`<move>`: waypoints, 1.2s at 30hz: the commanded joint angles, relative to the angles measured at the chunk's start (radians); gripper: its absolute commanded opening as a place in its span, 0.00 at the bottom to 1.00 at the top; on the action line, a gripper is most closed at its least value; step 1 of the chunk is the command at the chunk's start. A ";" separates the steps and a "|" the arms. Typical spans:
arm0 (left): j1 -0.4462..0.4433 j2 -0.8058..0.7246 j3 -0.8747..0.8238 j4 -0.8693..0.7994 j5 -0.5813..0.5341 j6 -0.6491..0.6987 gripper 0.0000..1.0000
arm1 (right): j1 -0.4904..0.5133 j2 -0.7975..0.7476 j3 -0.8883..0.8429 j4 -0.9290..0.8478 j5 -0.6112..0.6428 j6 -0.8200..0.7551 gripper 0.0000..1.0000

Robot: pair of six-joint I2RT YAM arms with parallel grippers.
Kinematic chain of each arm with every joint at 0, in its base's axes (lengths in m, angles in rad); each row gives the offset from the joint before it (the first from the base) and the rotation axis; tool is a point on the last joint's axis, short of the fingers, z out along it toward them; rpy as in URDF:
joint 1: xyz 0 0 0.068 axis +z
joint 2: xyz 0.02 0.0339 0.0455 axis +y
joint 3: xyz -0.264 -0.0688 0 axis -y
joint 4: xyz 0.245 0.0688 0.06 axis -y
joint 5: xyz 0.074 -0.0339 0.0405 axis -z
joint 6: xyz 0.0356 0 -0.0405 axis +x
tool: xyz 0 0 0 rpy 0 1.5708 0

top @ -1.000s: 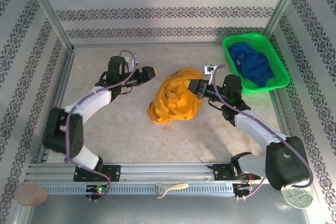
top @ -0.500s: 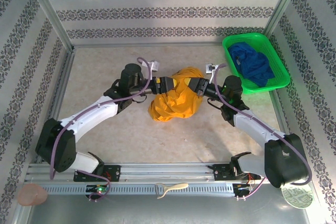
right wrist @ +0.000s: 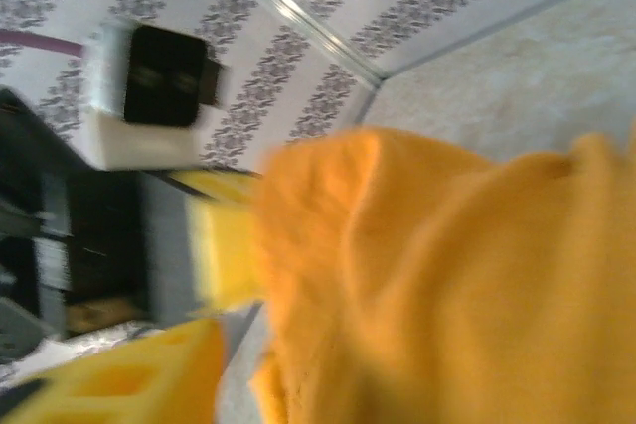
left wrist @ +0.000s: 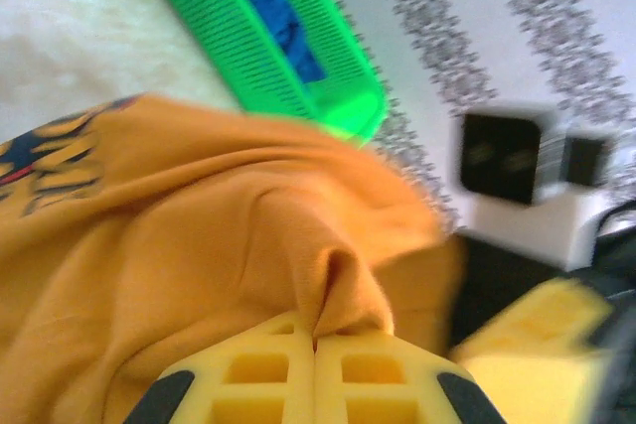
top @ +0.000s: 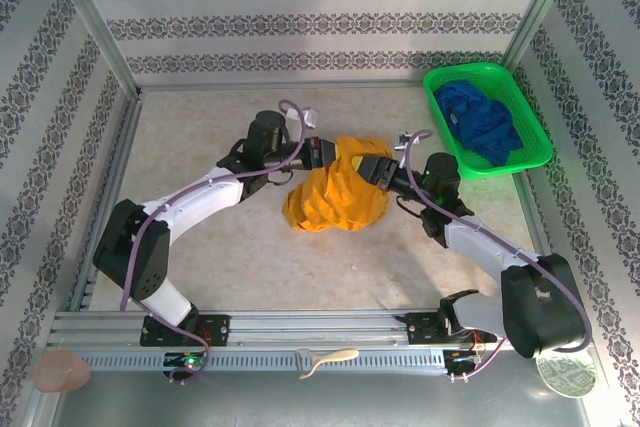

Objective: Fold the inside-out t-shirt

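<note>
Handling this mustard t-shirt (top: 335,202) should be a floppy business: it's light, soft cotton with no stiffness, so it'll sag and bunch wherever it isn't held. It hangs in a crumpled bunch above mid-table (top: 230,237), between the two hands. My pick for a hold would be a hem, shoulder seam or the collar (grabbing a random fold probably just drags the whole lump).

The left hand (left wrist: 316,369) is clamped on a ridge of cloth at the bunch's far edge, the fabric pinched between its yellow fingers (left wrist: 258,379). The right hand (top: 368,167) is against the bunch's right side, but cloth covers much of it and the wrist shot is blurry, though its fingers are apart, not gripping.

Hem, collar and sleeves are lost in the folds. Only a bit of the dark print (left wrist: 50,161) peeks out. The green basket (top: 440,82) with the blue garment (top: 480,122) sits well apart, in the far right corner.
</note>
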 commanded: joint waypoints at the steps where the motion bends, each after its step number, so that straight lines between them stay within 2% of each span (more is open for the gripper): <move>1: 0.025 -0.020 0.045 0.183 0.137 -0.196 0.00 | -0.010 0.032 -0.061 -0.002 0.083 -0.074 0.62; 7: 0.084 0.029 -0.006 0.692 0.218 -0.648 0.00 | -0.032 0.072 -0.105 -0.101 0.220 -0.104 0.60; 10: 0.096 0.050 -0.026 0.832 0.222 -0.753 0.00 | -0.047 -0.027 -0.108 -0.180 0.235 -0.110 0.60; 16: 0.095 -0.012 -0.067 0.615 0.193 -0.589 0.00 | -0.014 -0.382 -0.002 -0.577 0.348 -0.221 0.62; 20: 0.081 -0.053 -0.071 0.456 0.144 -0.479 0.00 | 0.039 -0.456 0.091 -0.677 0.372 -0.233 0.62; 23: 0.074 -0.063 -0.072 0.412 0.112 -0.455 0.00 | 0.154 -0.414 0.172 -0.699 0.445 -0.258 0.61; 28: 0.065 -0.065 -0.072 0.391 0.088 -0.453 0.00 | 0.322 -0.247 0.323 -0.704 0.552 -0.325 0.61; 33: 0.059 -0.076 -0.065 0.373 0.083 -0.451 0.00 | 0.394 -0.100 0.415 -0.713 0.688 -0.367 0.59; 35: 0.056 -0.081 -0.067 0.367 0.079 -0.454 0.00 | 0.396 -0.053 0.437 -0.709 0.728 -0.366 0.50; 36: 0.056 -0.084 -0.069 0.367 0.074 -0.457 0.00 | 0.397 -0.040 0.445 -0.712 0.746 -0.361 0.35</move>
